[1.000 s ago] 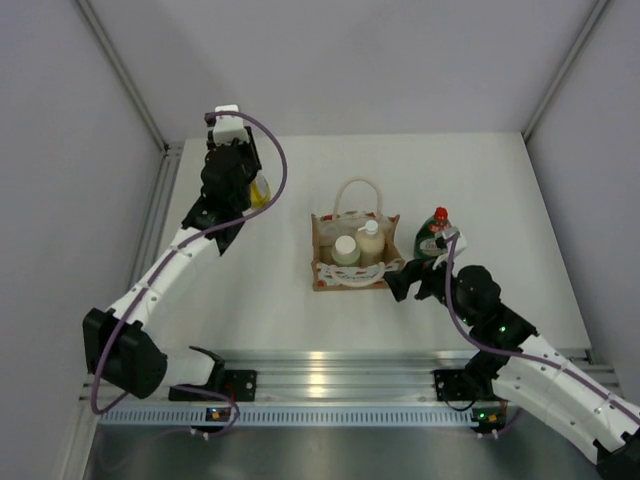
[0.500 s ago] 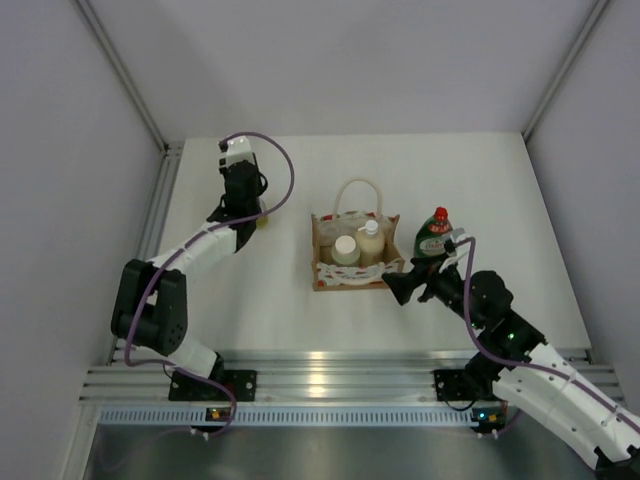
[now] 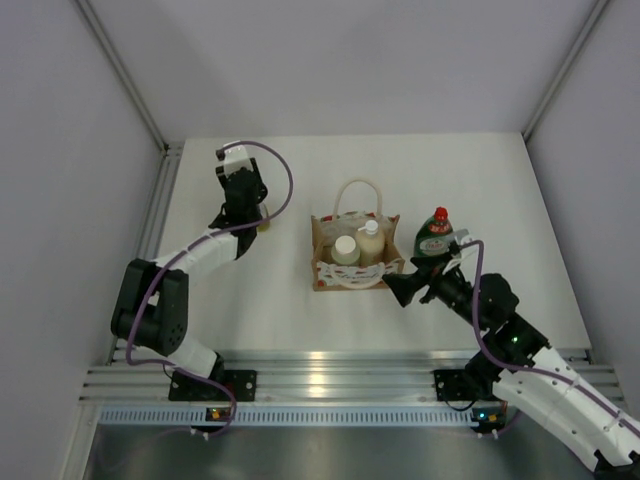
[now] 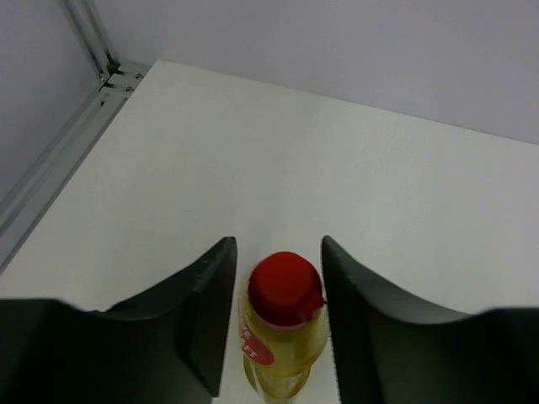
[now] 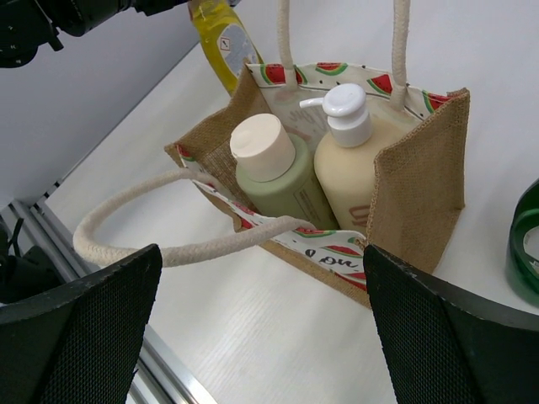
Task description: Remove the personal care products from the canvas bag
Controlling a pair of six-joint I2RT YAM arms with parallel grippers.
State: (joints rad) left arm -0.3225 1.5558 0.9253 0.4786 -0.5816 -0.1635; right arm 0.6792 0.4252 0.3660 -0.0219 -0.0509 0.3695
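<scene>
The canvas bag (image 3: 352,250) stands mid-table with one rope handle up. It holds the pale grey-green bottle (image 5: 274,172) and the cream bottle with a white pump cap (image 5: 354,164). The yellow bottle with a red cap (image 4: 285,316) stands on the table at the far left, also visible in the top view (image 3: 263,222). My left gripper (image 4: 278,246) is open, its jaws on either side of that bottle with small gaps. The dark green bottle (image 3: 435,236) stands right of the bag. My right gripper (image 5: 261,252) is wide open and empty, by the bag's front right corner (image 3: 401,290).
Grey walls enclose the white table (image 3: 480,190) on three sides. An aluminium rail (image 3: 330,372) runs along the near edge and another rail (image 3: 158,215) along the left side. One rope handle (image 5: 168,240) droops forward over the bag's front.
The left arm has folded back and come down, and the yellow bottle it carried now stands on the table between opened jaws. The right gripper has risen slightly.
</scene>
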